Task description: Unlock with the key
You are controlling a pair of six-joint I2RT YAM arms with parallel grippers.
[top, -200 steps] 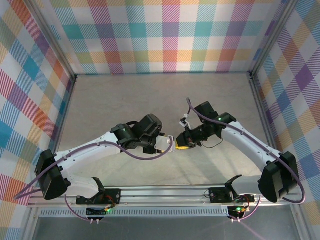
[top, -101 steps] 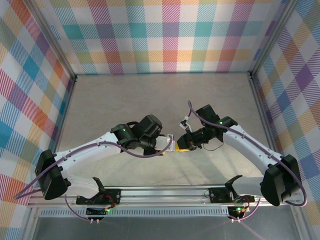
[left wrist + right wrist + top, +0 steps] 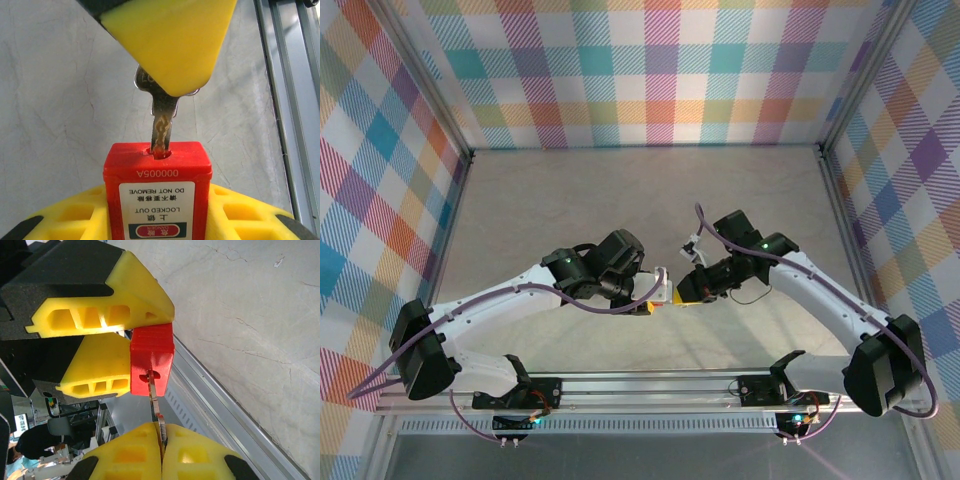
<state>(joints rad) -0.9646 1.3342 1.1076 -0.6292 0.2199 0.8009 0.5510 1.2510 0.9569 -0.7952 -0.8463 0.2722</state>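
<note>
Left gripper: yellow fingers clamped on the body of the red padlock, keyhole end facing away from the wrist. Right gripper: fingers pinched tight on the bow of the key, whose blade tip sits in the keyhole. Both are above the table, toward its near middle.

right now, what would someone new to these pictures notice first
First comes the red padlock with its danger label, clamped in the left gripper toward the near side of the grey table. Next is the metal key, pinched in the right gripper, with its tip inside the padlock. Around them, the bright plaid walls stand out.
</note>
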